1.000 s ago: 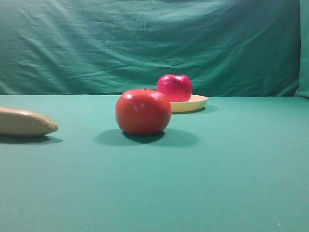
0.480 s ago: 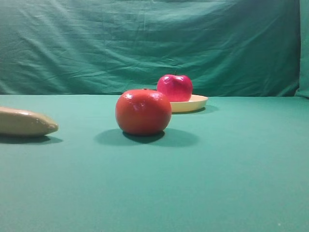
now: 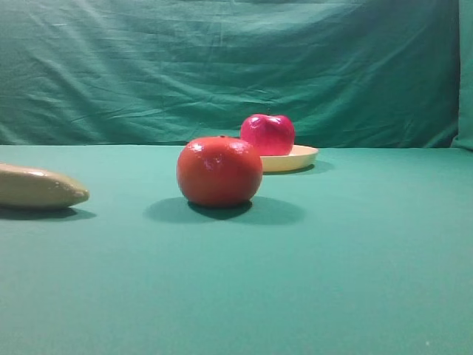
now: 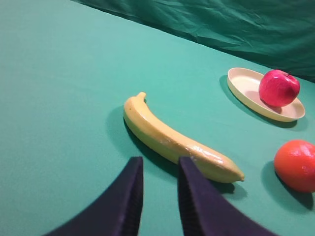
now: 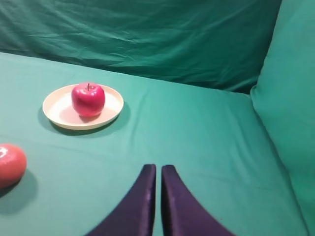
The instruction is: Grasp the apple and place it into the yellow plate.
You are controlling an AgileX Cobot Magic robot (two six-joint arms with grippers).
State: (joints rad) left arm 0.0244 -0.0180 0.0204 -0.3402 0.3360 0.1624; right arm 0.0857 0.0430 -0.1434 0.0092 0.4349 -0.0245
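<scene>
The dark crimson apple (image 3: 267, 134) sits in the pale yellow plate (image 3: 299, 158) at the back of the green table, upright. It shows in the left wrist view (image 4: 278, 87) on the right part of the plate (image 4: 243, 83), and in the right wrist view (image 5: 88, 99) at the middle of the plate (image 5: 56, 105). My left gripper (image 4: 160, 164) is empty, with a narrow gap between its jaws, near the banana and far from the apple. My right gripper (image 5: 158, 169) is shut and empty, well in front of and to the right of the plate. Neither gripper shows in the exterior high view.
An orange-red tomato-like fruit (image 3: 219, 171) stands in front of the plate, partly covering its left side. A long beige-yellow banana (image 3: 37, 186) lies at the left, just ahead of the left gripper (image 4: 172, 140). Green cloth hangs behind and rises at the right (image 5: 290, 98).
The apple's thin stem showed at its top before and still shows now; the apple has not tilted in the plate. Nothing has moved.
</scene>
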